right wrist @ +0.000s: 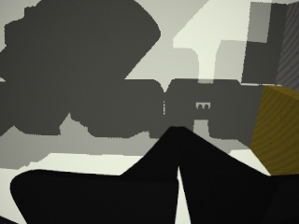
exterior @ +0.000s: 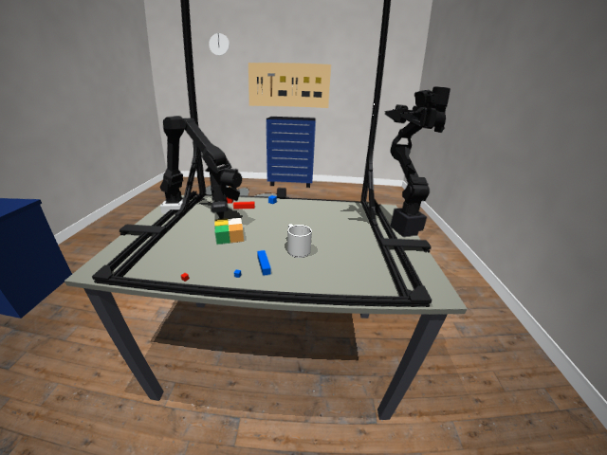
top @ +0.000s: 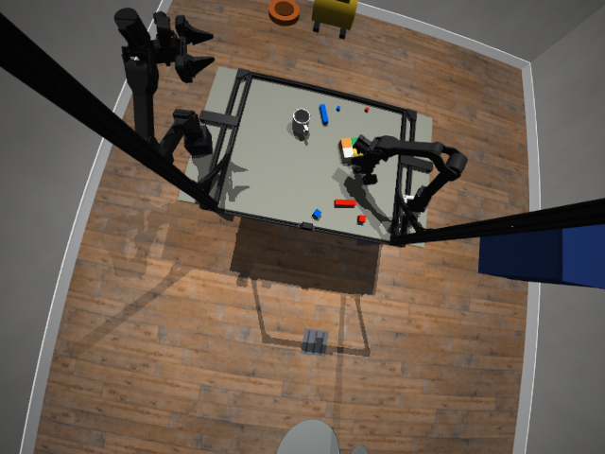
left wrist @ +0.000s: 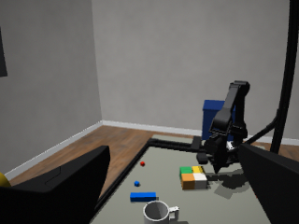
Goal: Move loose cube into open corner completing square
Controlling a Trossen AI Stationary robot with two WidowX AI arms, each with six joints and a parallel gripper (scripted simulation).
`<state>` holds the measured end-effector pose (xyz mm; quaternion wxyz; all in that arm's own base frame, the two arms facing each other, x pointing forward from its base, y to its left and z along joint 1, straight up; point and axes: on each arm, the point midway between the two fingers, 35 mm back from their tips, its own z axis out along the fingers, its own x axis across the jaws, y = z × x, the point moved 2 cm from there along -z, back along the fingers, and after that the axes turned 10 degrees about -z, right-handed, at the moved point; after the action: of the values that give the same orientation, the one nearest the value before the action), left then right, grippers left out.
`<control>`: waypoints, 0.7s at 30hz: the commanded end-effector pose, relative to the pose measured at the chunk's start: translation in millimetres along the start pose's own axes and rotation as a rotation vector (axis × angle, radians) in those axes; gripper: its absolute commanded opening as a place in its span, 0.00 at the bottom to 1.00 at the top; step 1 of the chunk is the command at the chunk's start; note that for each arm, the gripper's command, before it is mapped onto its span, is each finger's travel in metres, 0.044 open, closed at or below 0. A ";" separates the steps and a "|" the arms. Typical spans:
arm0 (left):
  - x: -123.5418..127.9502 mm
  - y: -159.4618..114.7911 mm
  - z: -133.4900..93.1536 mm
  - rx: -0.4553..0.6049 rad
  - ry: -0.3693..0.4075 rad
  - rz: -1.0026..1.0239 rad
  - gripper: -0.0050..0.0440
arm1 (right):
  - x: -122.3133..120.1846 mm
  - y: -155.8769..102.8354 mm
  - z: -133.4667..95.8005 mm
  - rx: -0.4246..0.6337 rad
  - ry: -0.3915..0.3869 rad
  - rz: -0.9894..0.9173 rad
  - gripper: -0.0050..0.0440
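Observation:
Four cubes form a square (exterior: 229, 230) flat on the table: yellow (exterior: 221, 224), white (exterior: 235, 222), green (exterior: 223, 238) and orange (exterior: 236, 235). The square also shows from above (top: 351, 148) and in the left wrist view (left wrist: 193, 177). My right gripper (exterior: 219, 211) is shut and empty, low over the table just behind the yellow cube. In the right wrist view its closed fingertips (right wrist: 181, 133) point at the bare table, with the yellow cube (right wrist: 277, 131) close on the right; I cannot tell whether they touch. My left gripper (top: 204, 47) (exterior: 395, 113) is open and empty, raised high off the table's side.
A white mug (exterior: 299, 240) stands near the table's middle, with a blue bar (exterior: 264, 262) and small blue (exterior: 237, 273) and red (exterior: 184, 276) pieces beside it. A red bar (top: 344, 202), a blue cube (top: 317, 213) and a red cube (top: 361, 218) lie at the other edge. A black frame rims the table.

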<state>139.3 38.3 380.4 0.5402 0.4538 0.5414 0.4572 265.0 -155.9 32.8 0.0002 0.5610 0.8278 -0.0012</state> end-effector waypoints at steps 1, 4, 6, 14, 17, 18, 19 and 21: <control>-0.5 -0.3 -0.1 0.001 -0.004 -0.004 0.92 | -2.1 0.0 0.7 -0.002 0.002 -0.005 0.10; -0.5 -0.3 -0.1 0.001 -0.004 -0.004 0.92 | -2.4 0.0 0.7 -0.002 0.002 -0.005 0.10; -0.5 -0.3 -0.1 0.001 -0.004 -0.004 0.92 | -3.2 -0.2 0.7 -0.002 0.002 -0.005 0.10; -0.5 -0.3 -0.1 0.001 -0.004 -0.004 0.92 | -6.0 -0.6 0.7 -0.002 0.002 -0.005 0.10; -0.5 -0.3 -0.1 0.001 -0.004 -0.004 0.92 | -7.1 -0.8 0.7 -0.002 0.002 -0.005 0.10; -0.5 -0.3 -0.1 0.001 -0.004 -0.004 0.92 | -7.5 -0.9 0.7 -0.002 0.002 -0.005 0.10; -0.5 -0.3 -0.1 0.001 -0.004 -0.004 0.92 | -7.8 -1.0 0.7 -0.002 0.002 -0.005 0.10; -0.5 -0.3 -0.1 0.001 -0.004 -0.004 0.92 | -7.8 -1.0 0.7 -0.002 0.002 -0.005 0.10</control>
<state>139.3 38.3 380.4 0.5402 0.4538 0.5414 0.4572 266.7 -162.7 32.6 0.0015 0.5611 0.8278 -0.0012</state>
